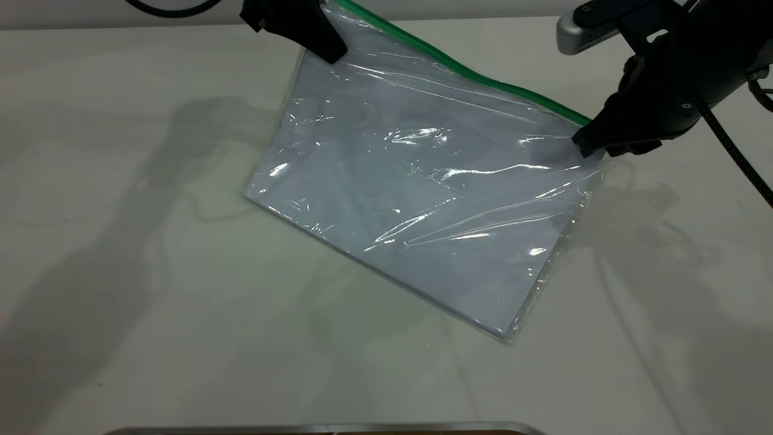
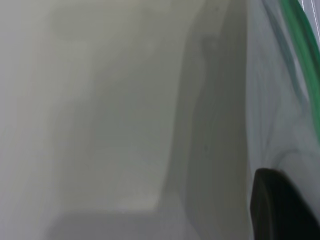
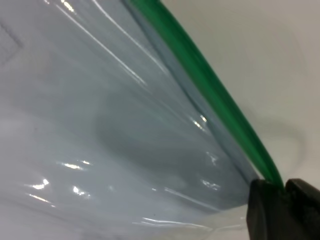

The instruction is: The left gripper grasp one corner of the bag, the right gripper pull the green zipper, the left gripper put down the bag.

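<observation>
You see the bag (image 1: 416,187), a clear pouch holding white paper sheets (image 1: 386,199), hanging tilted with its lower edge on the table (image 1: 121,272). The left gripper (image 1: 320,42) is clamped on the corner (image 1: 314,57) at the upper end of the green zipper (image 1: 465,67). The right gripper (image 1: 589,142) is closed on the zipper's opposite end, where your right wrist view shows its fingertips (image 3: 265,200) pinching the green strip.

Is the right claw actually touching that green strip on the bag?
Touching. In the right wrist view, the green zipper runs straight into the right claw, its end pinched between the closed tips.
</observation>
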Available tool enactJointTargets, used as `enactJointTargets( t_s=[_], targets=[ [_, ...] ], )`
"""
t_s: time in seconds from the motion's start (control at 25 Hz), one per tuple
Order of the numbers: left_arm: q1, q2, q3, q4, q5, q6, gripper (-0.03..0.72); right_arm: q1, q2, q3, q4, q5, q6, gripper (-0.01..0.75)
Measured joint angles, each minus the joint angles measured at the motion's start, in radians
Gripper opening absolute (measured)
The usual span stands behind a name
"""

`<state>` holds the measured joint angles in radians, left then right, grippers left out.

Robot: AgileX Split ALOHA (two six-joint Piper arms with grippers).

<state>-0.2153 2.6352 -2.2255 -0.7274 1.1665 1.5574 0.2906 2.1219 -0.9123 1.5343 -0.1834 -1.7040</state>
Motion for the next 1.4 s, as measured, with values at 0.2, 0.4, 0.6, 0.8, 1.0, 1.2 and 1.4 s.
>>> enactJointTargets(
  t_s=[0.2,0.4,0.6,0.8,1.0,1.2,1.4],
  targets=[
    [-0.002,-0.003,-0.003,0.094,0.0,-0.054,0.212,-0.018,0.002,0.012,0.02,-0.107,0.001,0.254],
    [-0.011,-0.003,-0.009,0.108,0.0,-0.152,0.463,-0.021,0.003,0.012,0.023,-0.179,0.001,0.48],
    [-0.012,-0.003,-0.122,0.128,0.0,-0.368,0.587,-0.021,-0.028,0.012,0.026,-0.224,0.033,0.538],
    [-0.018,-0.003,-0.332,0.219,0.0,-0.617,0.59,-0.022,-0.127,-0.009,0.014,0.103,0.053,0.512],
    [-0.019,-0.01,-0.521,0.36,0.001,-0.885,0.59,-0.021,-0.272,-0.029,-0.009,0.44,0.086,0.504],
    [-0.019,-0.101,-0.563,0.506,0.001,-1.062,0.59,-0.021,-0.472,-0.029,-0.041,0.591,0.232,0.504],
    [-0.019,-0.21,-0.565,0.534,0.001,-1.119,0.59,-0.072,-0.638,-0.047,-0.201,0.889,0.523,0.504]
  ],
)
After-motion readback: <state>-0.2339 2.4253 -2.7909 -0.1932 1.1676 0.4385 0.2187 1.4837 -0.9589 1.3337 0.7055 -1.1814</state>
